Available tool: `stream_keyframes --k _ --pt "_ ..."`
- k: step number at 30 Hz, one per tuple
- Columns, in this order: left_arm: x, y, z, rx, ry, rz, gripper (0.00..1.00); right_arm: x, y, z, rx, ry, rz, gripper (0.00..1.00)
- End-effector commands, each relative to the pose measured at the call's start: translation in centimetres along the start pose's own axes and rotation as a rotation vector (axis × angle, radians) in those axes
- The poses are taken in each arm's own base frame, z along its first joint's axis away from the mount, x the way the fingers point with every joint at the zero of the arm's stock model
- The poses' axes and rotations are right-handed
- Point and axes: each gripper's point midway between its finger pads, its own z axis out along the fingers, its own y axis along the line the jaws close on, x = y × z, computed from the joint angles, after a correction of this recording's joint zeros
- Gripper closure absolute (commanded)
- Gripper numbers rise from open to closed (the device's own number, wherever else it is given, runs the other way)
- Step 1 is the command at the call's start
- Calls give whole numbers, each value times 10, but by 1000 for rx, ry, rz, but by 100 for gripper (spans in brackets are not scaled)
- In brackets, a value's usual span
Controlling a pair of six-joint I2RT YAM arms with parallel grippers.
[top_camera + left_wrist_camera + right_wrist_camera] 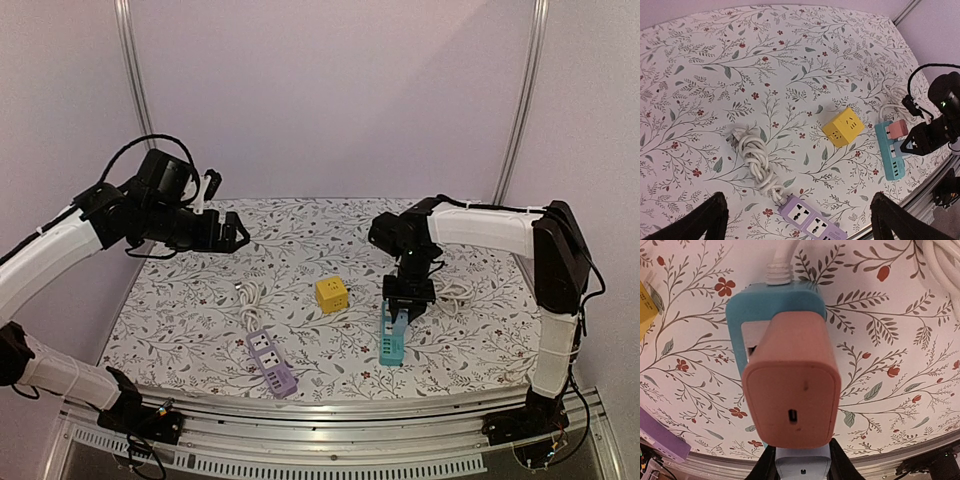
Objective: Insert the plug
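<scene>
While your right gripper (802,465) is pinching narrow over the teal strip (765,302) (holding a pale blue plug), the pink plug (790,385) is sitting socketed.

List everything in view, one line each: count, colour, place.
teal power strip: one, teal, right of centre
pink plug: one, pink, standing on the teal strip's cord end
pale blue plug: one, pale blue, between the right fingers
yellow cube socket: one, yellow, centre
purple power strip: one, purple, near edge, left of centre
white cable bundles: two, white; one behind the purple strip, one right of the teal strip
tablecloth: one, white with floral print, covering the table
left fingers: two, black, open, raised at far left
right fingers: two, black, closed on the pale blue plug, over the teal strip
</scene>
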Motion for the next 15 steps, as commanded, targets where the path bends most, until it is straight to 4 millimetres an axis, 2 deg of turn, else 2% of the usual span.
stream_keyframes --k 1,6,10,15 --pt "-5 -1 1 6 13 -17 0 14 -7 61 79 93 13 100" --pt "-7 -3 7 7 16 -17 1 12 -8 65 86 91 0 100" --pt "-4 -13 13 55 35 -6 1 9 -8 64 93 80 -7 100" --pt "-9 -20 15 69 28 3 1 -4 -8 58 116 47 -15 100"
